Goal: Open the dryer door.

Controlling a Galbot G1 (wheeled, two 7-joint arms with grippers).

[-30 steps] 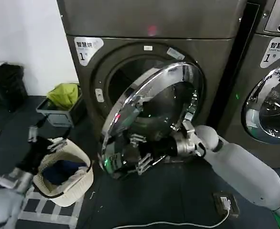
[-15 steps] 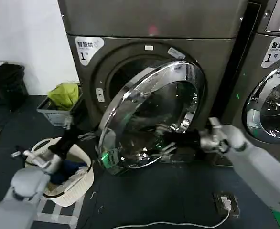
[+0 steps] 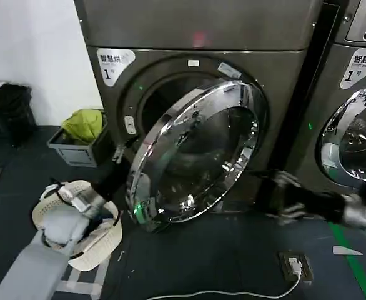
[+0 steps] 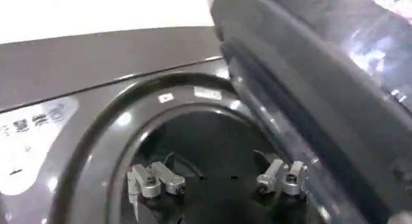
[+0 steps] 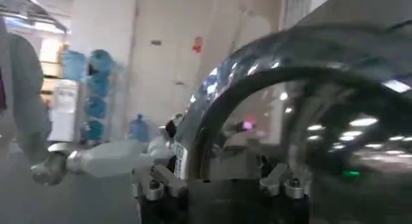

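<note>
withdrawn right gripper (image 3: 281,199) hangs open, clear of dryer door (image 3: 195,156).

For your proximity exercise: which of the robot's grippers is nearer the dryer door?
Left. The left gripper sits at the dryer door's free edge, fingers open; the right gripper hangs apart, off its hinge side.

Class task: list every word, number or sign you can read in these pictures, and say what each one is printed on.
"1": white label on the dryer, under the Chinese characters "智慧烘".
"1": white label on the neighbouring machine, under the characters "智慧洗".
Small stickers above the dryer opening: unreadable.
</note>
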